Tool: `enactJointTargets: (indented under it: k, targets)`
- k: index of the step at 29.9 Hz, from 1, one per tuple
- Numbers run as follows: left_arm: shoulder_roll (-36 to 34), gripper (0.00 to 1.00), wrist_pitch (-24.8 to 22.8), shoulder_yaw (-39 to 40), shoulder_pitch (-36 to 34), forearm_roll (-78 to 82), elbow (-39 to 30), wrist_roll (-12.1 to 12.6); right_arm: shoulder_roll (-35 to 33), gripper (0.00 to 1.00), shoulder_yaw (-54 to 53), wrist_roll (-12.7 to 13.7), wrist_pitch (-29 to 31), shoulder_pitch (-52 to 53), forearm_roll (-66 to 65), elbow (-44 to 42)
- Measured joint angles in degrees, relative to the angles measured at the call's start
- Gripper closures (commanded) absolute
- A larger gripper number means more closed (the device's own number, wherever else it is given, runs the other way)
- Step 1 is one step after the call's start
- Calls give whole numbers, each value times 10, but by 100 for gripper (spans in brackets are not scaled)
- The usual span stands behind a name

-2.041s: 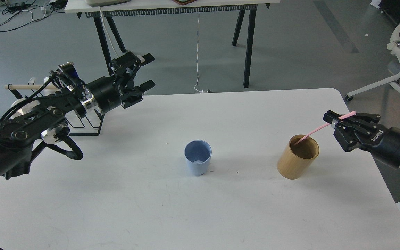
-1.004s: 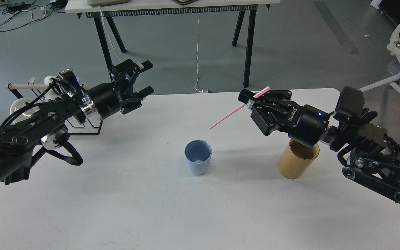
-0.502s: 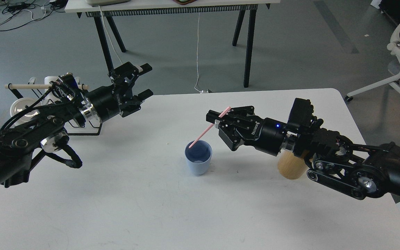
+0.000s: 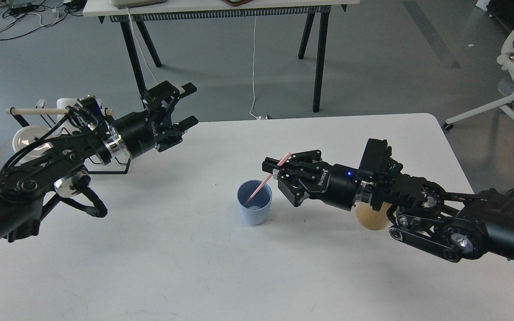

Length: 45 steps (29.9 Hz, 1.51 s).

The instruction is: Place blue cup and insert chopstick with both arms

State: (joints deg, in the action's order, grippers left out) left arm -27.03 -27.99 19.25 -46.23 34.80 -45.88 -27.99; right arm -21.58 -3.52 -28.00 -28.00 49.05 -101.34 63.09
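A pale blue cup [image 4: 254, 207] is seen standing upright near the middle of a white desk [image 4: 194, 267], with a thin pink chopstick [image 4: 267, 180] slanted into its mouth, the lower tip lying inside the cup and the upper end raised to the right. The chopstick is held near its upper end by the right gripper [image 4: 279, 166], whose jaws are closed on it just beside and above the cup's rim. A tan wooden cylinder [image 4: 370, 218] is largely hidden behind the right arm, only its lower part being visible on the desk to the right of the cup. The left gripper [image 4: 189, 104] is raised over the far left edge of the desk, well apart from the cup, with its jaws spread and nothing between them. A black wire rack [image 4: 114, 165] with a pale wooden rod [image 4: 34, 111] is partly covered by the left arm.
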Motion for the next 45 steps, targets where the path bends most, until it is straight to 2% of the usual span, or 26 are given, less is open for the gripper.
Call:
enactJointTargets:
  k: [3,4,11,16,21,28,32,36,38,43,45]
  targets:
    - [-1,2,0,0,0,0,0,0,8,5,-4,0,0,0,4,-1]
    - [-1,2,0,0,0,0,0,0,11,2,-5,0,0,0,5,-1]
    - [-1,2,0,0,0,0,0,0,16,2,-24,0,0,0,8,1]
    - [-1,2,0,0,-1,-1,0,0,12,2,-104,0,0,0,44,7]
    - [-2,2,0,4,-1,-3,4,0,-19,2,-153,0,0,-3,202,9]
    - [0,2,0,13,-8,-5,19,0,-78,2,-156,0,0,-4,495,26]
    - [-5,2,0,35,-7,-6,19,0,-120,2,-157,0,7,-10,615,61]
    - [-12,2,0,48,-1,-7,19,0,-162,2,-168,0,125,-17,729,90]
    - [-13,2,0,49,4,-7,18,0,-175,2,-175,0,211,-22,787,92]
    - [-12,2,0,52,11,-9,14,0,-184,1,-195,0,473,-36,888,55]
    - [-10,2,0,56,11,-13,12,0,-180,1,-198,0,532,-38,896,38]
